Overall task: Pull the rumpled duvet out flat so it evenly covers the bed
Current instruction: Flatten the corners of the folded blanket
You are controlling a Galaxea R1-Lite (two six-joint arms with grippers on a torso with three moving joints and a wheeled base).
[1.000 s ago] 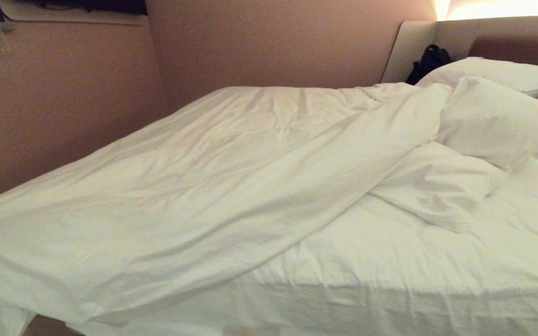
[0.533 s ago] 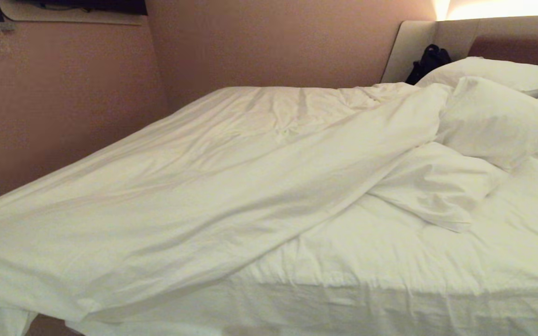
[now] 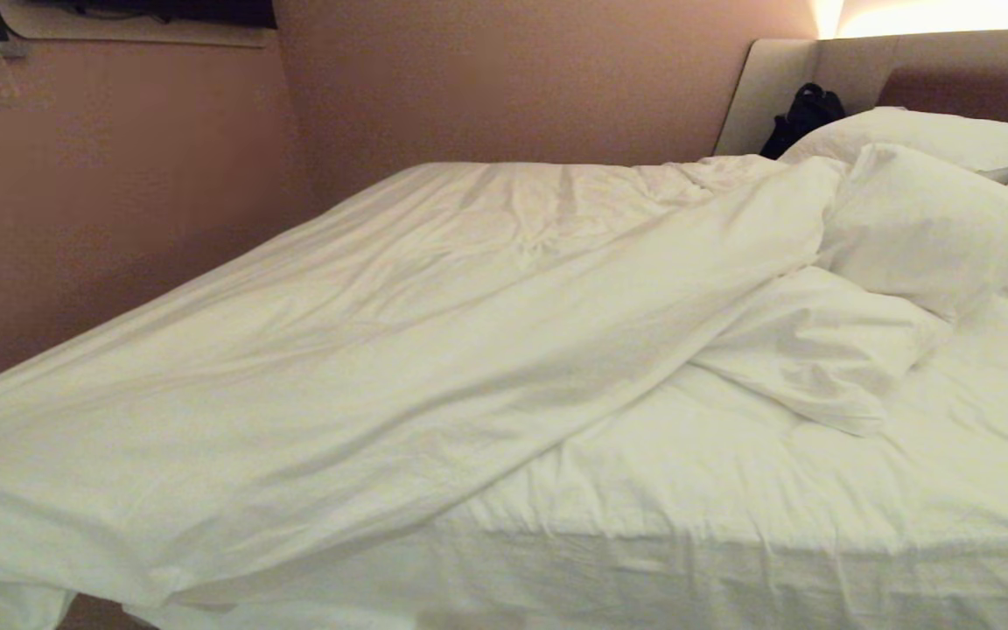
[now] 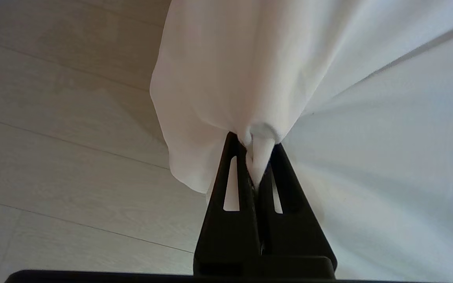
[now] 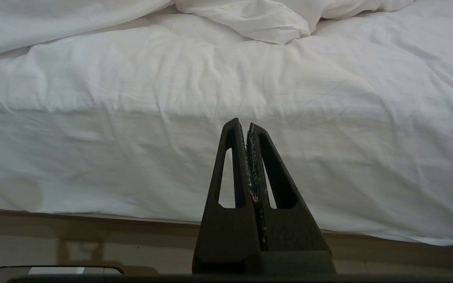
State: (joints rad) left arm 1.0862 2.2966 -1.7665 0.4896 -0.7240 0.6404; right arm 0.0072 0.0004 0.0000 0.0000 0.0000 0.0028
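Note:
The white duvet (image 3: 364,350) lies stretched in long creases across the left part of the bed (image 3: 731,525), from the pillows down to the near left corner, where it hangs past the mattress edge. The near right part of the mattress sheet is uncovered. My left gripper (image 4: 255,139) is shut on a bunched fold of the duvet (image 4: 250,70) above the floor; neither arm shows in the head view. My right gripper (image 5: 242,125) is shut and empty, level with the mattress side (image 5: 132,165).
Plump pillows (image 3: 924,219) are piled at the headboard (image 3: 950,66), with a dark bag (image 3: 806,114) behind them. A wall (image 3: 119,201) runs close along the bed's far side. Pale wood-look floor (image 4: 61,137) lies beside the bed.
The duvet's near left part has shifted a little: its left edge sits slightly lower and more taut, and the hanging corner at the lower left now shows its bottom edge. The pillows are unmoved.

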